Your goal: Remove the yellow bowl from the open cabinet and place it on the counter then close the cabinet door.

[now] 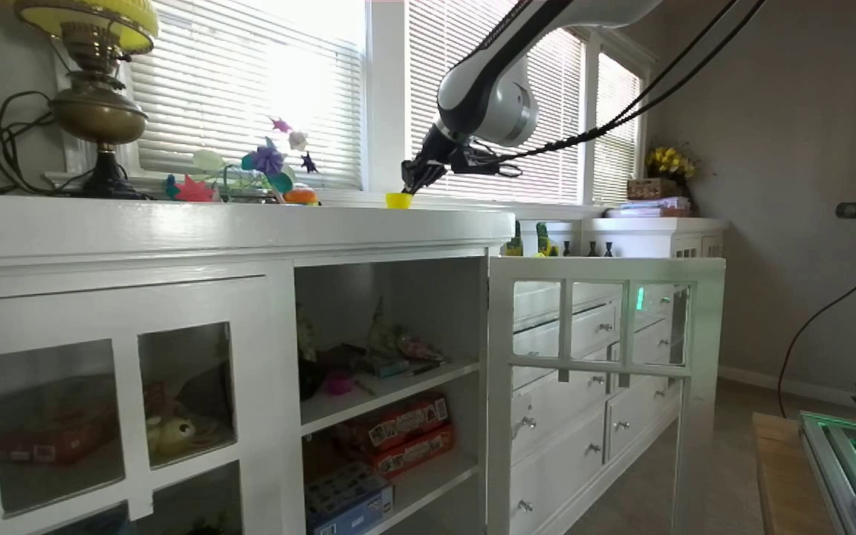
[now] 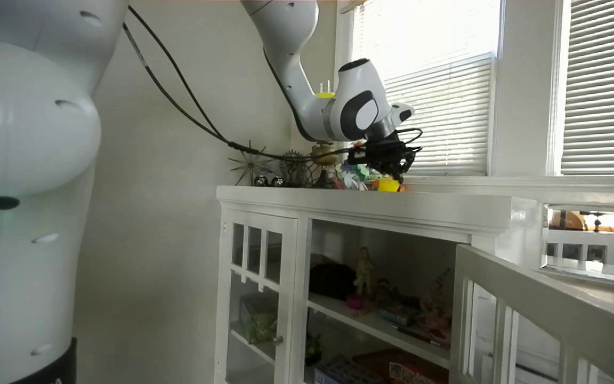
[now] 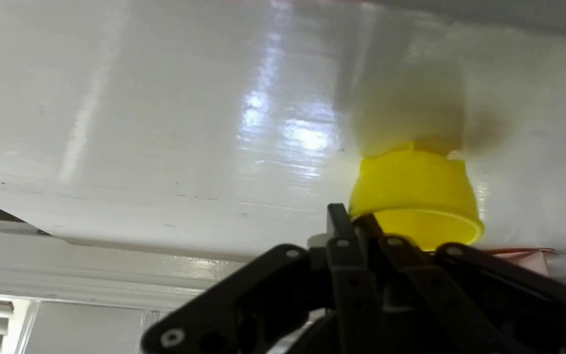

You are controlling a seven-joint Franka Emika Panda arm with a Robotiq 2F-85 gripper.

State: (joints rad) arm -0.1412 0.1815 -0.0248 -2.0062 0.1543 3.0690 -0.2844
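Note:
The yellow bowl (image 1: 398,200) is upright at the top of the white counter (image 1: 250,232), in both exterior views (image 2: 388,185). My gripper (image 3: 354,216) is shut on the bowl's rim, one finger inside and one outside, as the wrist view shows the bowl (image 3: 413,182). The bowl's base is at or just above the counter surface (image 3: 165,123); I cannot tell if it touches. Below, the open cabinet (image 1: 435,312) holds toys and boxes on shelves. The cabinet door (image 1: 704,319) stands swung wide open, also seen in an exterior view (image 2: 552,304).
A brass lamp (image 1: 97,111) and colourful paper flowers (image 1: 264,160) stand on the counter, with an orange object (image 1: 300,195) near the bowl. Windows with blinds are behind. A white drawer unit (image 1: 569,423) shows behind the open door. A black cable hangs from the arm.

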